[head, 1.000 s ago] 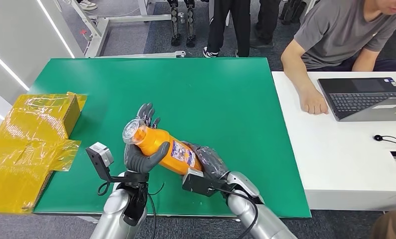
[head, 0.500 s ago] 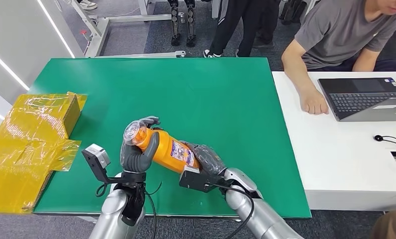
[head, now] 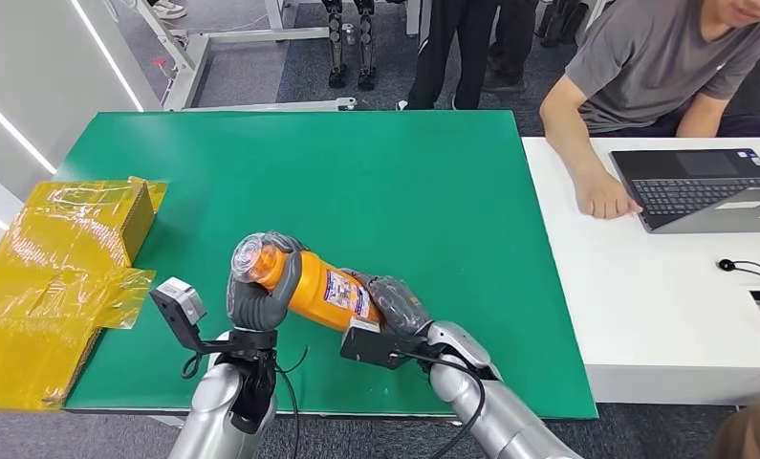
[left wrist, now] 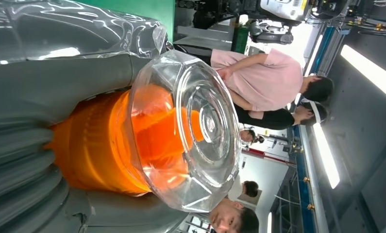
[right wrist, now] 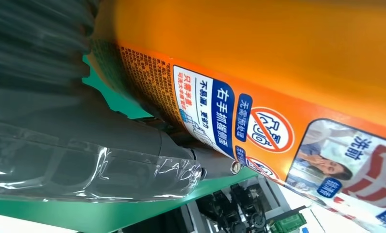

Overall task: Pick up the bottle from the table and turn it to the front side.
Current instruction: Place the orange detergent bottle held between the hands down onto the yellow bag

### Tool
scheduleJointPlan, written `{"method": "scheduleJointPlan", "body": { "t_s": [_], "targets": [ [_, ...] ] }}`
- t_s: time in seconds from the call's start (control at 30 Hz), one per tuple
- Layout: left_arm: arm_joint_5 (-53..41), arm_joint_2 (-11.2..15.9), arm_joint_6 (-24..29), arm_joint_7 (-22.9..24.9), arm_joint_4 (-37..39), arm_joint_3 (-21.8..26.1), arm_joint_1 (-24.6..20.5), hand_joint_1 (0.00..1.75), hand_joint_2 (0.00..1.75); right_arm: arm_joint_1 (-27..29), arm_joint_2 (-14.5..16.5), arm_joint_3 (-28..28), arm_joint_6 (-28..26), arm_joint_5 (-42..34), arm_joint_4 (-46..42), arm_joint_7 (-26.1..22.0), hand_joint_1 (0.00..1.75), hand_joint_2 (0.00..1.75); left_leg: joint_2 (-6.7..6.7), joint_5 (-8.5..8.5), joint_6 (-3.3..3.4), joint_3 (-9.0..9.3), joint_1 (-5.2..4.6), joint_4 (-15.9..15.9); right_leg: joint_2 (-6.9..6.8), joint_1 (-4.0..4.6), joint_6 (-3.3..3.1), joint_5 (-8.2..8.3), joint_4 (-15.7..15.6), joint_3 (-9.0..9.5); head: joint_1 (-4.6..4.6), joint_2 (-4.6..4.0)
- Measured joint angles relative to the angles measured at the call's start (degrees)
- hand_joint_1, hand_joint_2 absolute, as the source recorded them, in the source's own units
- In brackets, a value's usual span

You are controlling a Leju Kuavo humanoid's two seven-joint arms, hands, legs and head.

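Observation:
An orange bottle (head: pixel 316 289) with a clear cap (head: pixel 248 257) and a printed label (head: pixel 344 294) is held tilted above the green table (head: pixel 395 182), cap toward the left. My left hand (head: pixel 257 292) grips the neck just under the cap, fingers wrapped over it. My right hand (head: pixel 397 306) holds the bottle's base end. The left wrist view looks straight at the clear cap (left wrist: pixel 191 131) and orange neck (left wrist: pixel 91 150) between grey fingers (left wrist: pixel 59 77). Up close in the right wrist view are the label (right wrist: pixel 259 126) and orange body (right wrist: pixel 259 43), with my fingers (right wrist: pixel 84 160) beneath.
A yellow taped cardboard box (head: pixel 60 258) lies at the table's left edge. A white desk (head: pixel 643 287) with a laptop (head: pixel 701 186) adjoins on the right, where a person sits with a hand (head: pixel 600 196) on it. People stand beyond the table's far edge.
My left hand's fingers, spread behind the cap a second ago, have closed around the bottle's neck. The bottle and both hands have shifted slightly left.

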Motion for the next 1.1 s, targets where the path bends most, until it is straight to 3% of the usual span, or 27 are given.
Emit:
{"method": "scheduleJointPlan", "body": {
  "t_s": [0.07,0.1,0.2,0.23,0.53,0.8,0.97,1.1],
  "targets": [
    [0.1,0.0,0.0,0.1,-0.2,0.0,0.0,1.75,1.75,0.2,0.0,0.0,-0.2,-0.6,-0.3,0.1,1.75,1.75,0.00,0.00,0.00,0.00,0.00,0.0,0.00,0.00,0.00,0.00,0.0,0.00,0.00,0.00],
    [0.1,0.0,0.0,0.1,-0.3,0.0,0.0,1.75,1.75,0.3,0.0,-0.1,-0.5,-1.1,-0.6,0.2,1.39,1.75,0.00,0.00,0.00,0.00,0.00,0.0,0.00,0.00,0.00,0.00,0.0,0.00,0.00,0.00],
    [0.5,-0.1,0.3,0.1,-0.7,0.1,0.0,1.75,1.75,1.5,0.1,-0.6,-2.1,-4.5,-2.2,-0.2,0.08,1.75,0.00,0.00,0.00,0.00,0.00,0.0,-0.01,0.00,0.00,0.00,0.0,0.00,0.00,0.00],
    [0.7,-0.2,0.5,0.1,-0.8,0.1,0.0,1.75,1.75,2.2,0.2,-1.0,-3.0,-6.5,-3.0,-0.6,0.00,1.75,-0.01,0.00,0.00,-0.01,0.00,0.0,-0.02,0.00,0.00,0.00,0.0,0.00,0.00,0.00],
    [1.0,-0.5,2.7,0.1,-3.1,0.8,0.6,1.75,1.75,8.6,1.0,-3.1,-11.9,-19.2,-15.7,-4.6,0.00,1.75,0.00,-0.01,0.00,-0.01,0.00,0.0,-0.01,0.00,0.01,-0.02,0.0,-0.03,-0.01,0.00],
    [-0.7,-0.3,3.9,0.1,-4.7,2.0,1.1,1.75,1.75,12.2,1.0,-3.8,-15.6,-22.5,-24.5,-6.4,0.00,1.75,0.02,-0.01,0.00,-0.01,0.00,0.0,0.01,0.00,0.01,-0.02,0.0,-0.03,0.00,0.00],
    [-6.5,0.8,7.5,0.7,-5.9,2.2,0.6,1.75,1.75,15.3,1.0,-4.2,-19.8,-24.6,-29.7,-9.2,0.00,1.75,0.01,-0.01,0.00,-0.01,0.00,0.0,0.01,0.00,0.01,-0.02,0.0,-0.04,0.01,0.00],
    [-17.5,3.0,14.2,3.7,-6.3,2.3,-0.4,1.75,1.75,18.1,1.0,-4.3,-21.8,-25.6,-34.4,-10.4,0.00,1.75,0.03,-0.01,0.00,-0.01,0.01,0.0,0.02,0.00,0.00,-0.03,0.0,-0.06,0.00,0.00]
  ]
}}
